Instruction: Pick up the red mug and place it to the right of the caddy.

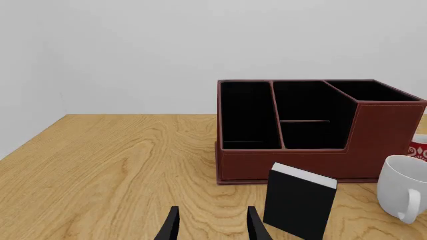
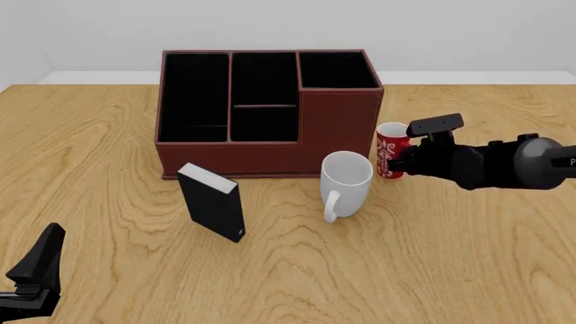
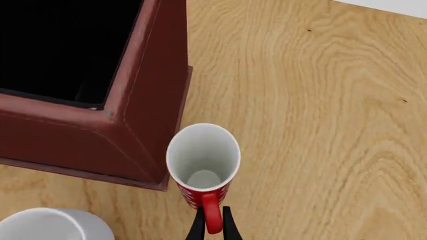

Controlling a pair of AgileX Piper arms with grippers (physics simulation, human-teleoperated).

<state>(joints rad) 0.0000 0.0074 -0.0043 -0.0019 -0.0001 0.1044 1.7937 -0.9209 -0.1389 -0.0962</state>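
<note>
The red mug (image 2: 392,148) with its white pattern is upright just right of the caddy's front right corner and behind the white mug. My right gripper (image 2: 402,157) reaches it from the right. In the right wrist view the gripper (image 3: 213,227) has its thin fingers (image 3: 199,226) shut on the mug's (image 3: 203,160) red handle. The caddy (image 2: 270,150) is a large reddish-brown box with black compartments at the table's middle back. My left gripper (image 1: 213,227) is open and empty near the table's front left corner (image 2: 36,266). A sliver of the red mug (image 1: 419,150) shows in the left wrist view.
A plain white mug (image 2: 347,181) stands in front of the caddy's right end, close to the red mug. A black slab-shaped box (image 2: 213,202) stands upright in front of the caddy's left half. Bare wooden table (image 2: 468,256) lies right of the mugs.
</note>
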